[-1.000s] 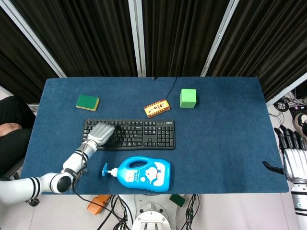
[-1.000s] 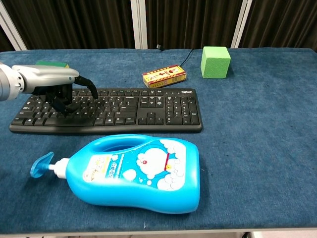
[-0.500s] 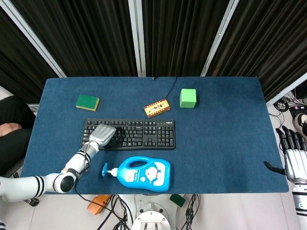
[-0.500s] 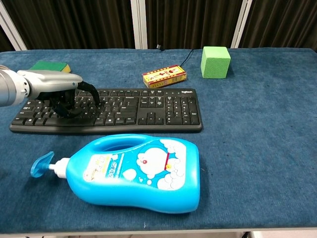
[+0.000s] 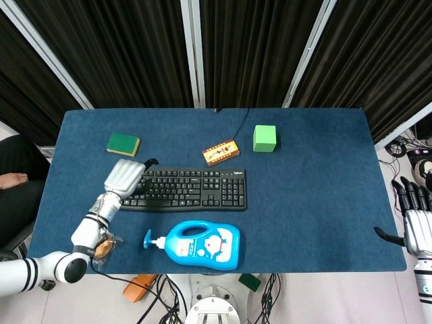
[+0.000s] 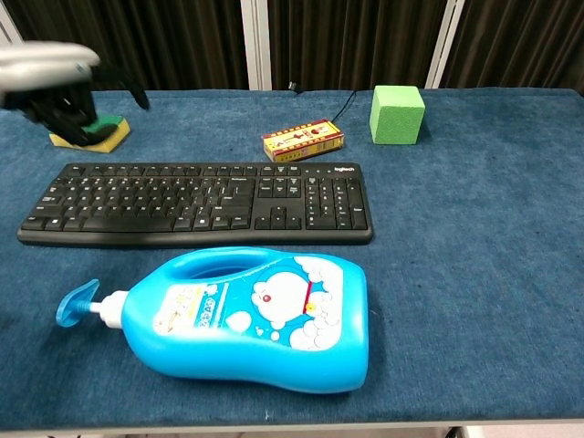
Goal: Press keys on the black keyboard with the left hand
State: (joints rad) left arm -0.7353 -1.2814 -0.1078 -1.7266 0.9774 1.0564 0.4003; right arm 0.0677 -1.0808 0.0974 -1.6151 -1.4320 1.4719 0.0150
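The black keyboard [image 5: 182,189] [image 6: 196,203] lies flat at the middle left of the blue table. My left hand [image 5: 123,177] [image 6: 57,89] hangs in the air over the keyboard's left end, touching no keys. Its fingers are curled under the palm, the thumb sticks out to the side, and it holds nothing. In the chest view it sits high at the top left, in front of the green sponge [image 6: 102,137]. My right hand [image 5: 416,219] hangs beyond the table's right edge with its fingers spread and empty.
A blue pump bottle [image 5: 200,244] [image 6: 251,315] lies on its side just in front of the keyboard. Behind the keyboard are a green-yellow sponge [image 5: 123,143], a small yellow-red box [image 5: 221,152] [image 6: 303,140] and a green cube [image 5: 264,138] [image 6: 397,114].
My left hand has lifted off the keys and drawn back to the left, now hovering above the keyboard's left end. My right hand has stayed in place.
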